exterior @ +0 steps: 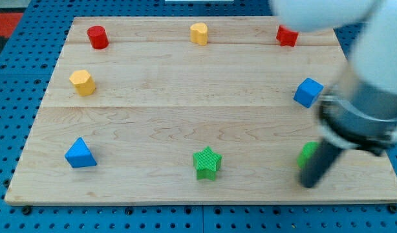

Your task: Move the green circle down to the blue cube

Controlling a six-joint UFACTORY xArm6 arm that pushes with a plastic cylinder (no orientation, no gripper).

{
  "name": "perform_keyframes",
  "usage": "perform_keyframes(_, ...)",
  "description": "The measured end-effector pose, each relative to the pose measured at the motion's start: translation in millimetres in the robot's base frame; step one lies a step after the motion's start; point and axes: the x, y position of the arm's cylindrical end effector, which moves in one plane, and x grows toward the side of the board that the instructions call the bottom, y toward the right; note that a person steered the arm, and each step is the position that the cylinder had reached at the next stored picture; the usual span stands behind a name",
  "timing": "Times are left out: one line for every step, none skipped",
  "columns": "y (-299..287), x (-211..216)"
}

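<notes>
The green circle (306, 154) sits near the board's lower right, partly hidden behind my rod. The blue cube (308, 92) stands above it at the right edge of the board. My tip (308, 183) rests on the board just below the green circle, touching or almost touching it. The rod rises to the upper right into the blurred arm, which covers the view's right side.
A green star (207, 162) lies at bottom centre and a blue triangle (79, 154) at lower left. A yellow hexagon (83, 82), a red cylinder (97, 37), a yellow block (198, 33) and a red block (286, 36) lie along the left and top. The wooden board (185, 90) ends close to the right.
</notes>
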Motion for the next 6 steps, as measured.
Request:
perform_keyframes(-5, -15)
perform_keyframes(31, -8)
perform_keyframes(58, -8)
perform_keyframes(88, -9)
perform_keyframes(95, -24)
perform_keyframes(87, -53)
